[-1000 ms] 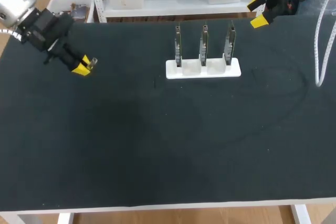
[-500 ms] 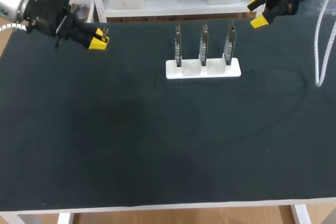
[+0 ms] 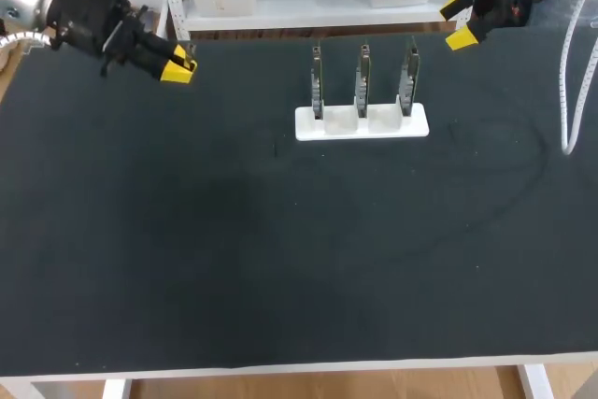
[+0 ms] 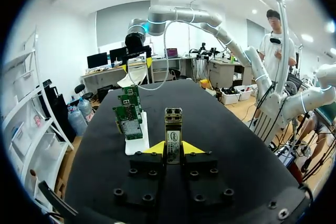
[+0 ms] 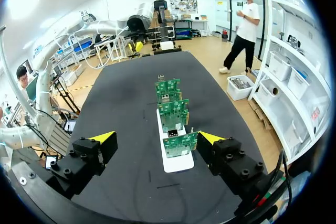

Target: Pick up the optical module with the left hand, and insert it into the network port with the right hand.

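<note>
A small metal optical module (image 4: pixel 172 134) stands clamped between the yellow tips of my left gripper (image 4: pixel 172 148), which is shut on it. In the head view that gripper (image 3: pixel 177 68) hangs over the table's far left corner, the module (image 3: pixel 190 51) poking out of it. A white base (image 3: pixel 363 122) at the far middle holds three upright green circuit boards with network ports (image 3: pixel 363 81); the boards (image 4: pixel 128 114) lie ahead and to one side of the left gripper. My right gripper (image 3: pixel 455 21) stays at the far right corner, open and empty. Its wrist view shows the boards (image 5: pixel 174 113) between its spread fingers (image 5: pixel 105 139).
The black mat (image 3: pixel 280 249) covers the whole table. A white cable (image 3: pixel 566 91) hangs over the right side. My other arm (image 4: pixel 189 17) shows beyond the boards in the left wrist view.
My left gripper has risen and swung toward the far left corner with the module, turning to point across the table toward the boards. The right arm has not moved.
</note>
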Robot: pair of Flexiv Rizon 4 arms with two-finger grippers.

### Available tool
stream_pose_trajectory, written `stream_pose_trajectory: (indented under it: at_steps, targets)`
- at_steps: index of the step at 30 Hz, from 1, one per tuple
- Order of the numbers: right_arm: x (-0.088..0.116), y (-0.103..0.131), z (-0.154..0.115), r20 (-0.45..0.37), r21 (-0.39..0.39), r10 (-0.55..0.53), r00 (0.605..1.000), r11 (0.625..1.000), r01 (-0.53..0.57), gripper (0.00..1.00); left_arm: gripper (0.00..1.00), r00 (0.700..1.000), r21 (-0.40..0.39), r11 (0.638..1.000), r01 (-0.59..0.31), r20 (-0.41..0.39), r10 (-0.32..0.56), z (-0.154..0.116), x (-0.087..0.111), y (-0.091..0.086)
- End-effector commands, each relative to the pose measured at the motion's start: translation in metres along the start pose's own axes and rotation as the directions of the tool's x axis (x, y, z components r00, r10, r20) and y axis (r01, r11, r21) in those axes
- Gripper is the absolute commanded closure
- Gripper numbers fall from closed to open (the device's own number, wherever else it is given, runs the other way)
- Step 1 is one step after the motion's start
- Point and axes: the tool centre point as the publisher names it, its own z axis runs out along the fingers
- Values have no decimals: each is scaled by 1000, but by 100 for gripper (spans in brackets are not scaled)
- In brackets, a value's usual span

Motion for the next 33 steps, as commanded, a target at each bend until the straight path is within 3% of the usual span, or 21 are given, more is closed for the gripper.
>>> stream_pose_trajectory:
  at_steps: [1, 6, 11, 13, 20, 28, 33]
  targets:
    - [0, 3, 0, 0, 7, 1, 1000, 1000, -1, 0, 100, 1000, 5, 1000, -1, 1, 1, 0, 1, 2]
    - [0, 3, 0, 0, 7, 1, 1000, 1000, -1, 0, 100, 998, -25, 998, 60, 11, -60, -9, 12, -2]
    - [0, 3, 0, 0, 7, 1, 1000, 1000, -1, 0, 100, 998, -46, 998, -30, 51, 32, 7, -24, 24]
    - [0, 3, 0, 0, 7, 1, 1000, 1000, -1, 0, 100, 992, -26, 997, -69, 101, 71, 18, -41, 34]
    - [0, 3, 0, 0, 7, 1, 1000, 1000, -1, 0, 100, 973, 31, 981, -191, 135, 185, 50, -95, 62]
    - [0, 3, 0, 0, 7, 1, 1000, 1000, -1, 0, 100, 969, 60, 981, -186, 179, 173, 69, -117, 89]
    - [0, 3, 0, 0, 7, 1, 1000, 1000, -1, 0, 100, 979, -1, 994, -110, 174, 109, 69, -119, 102]
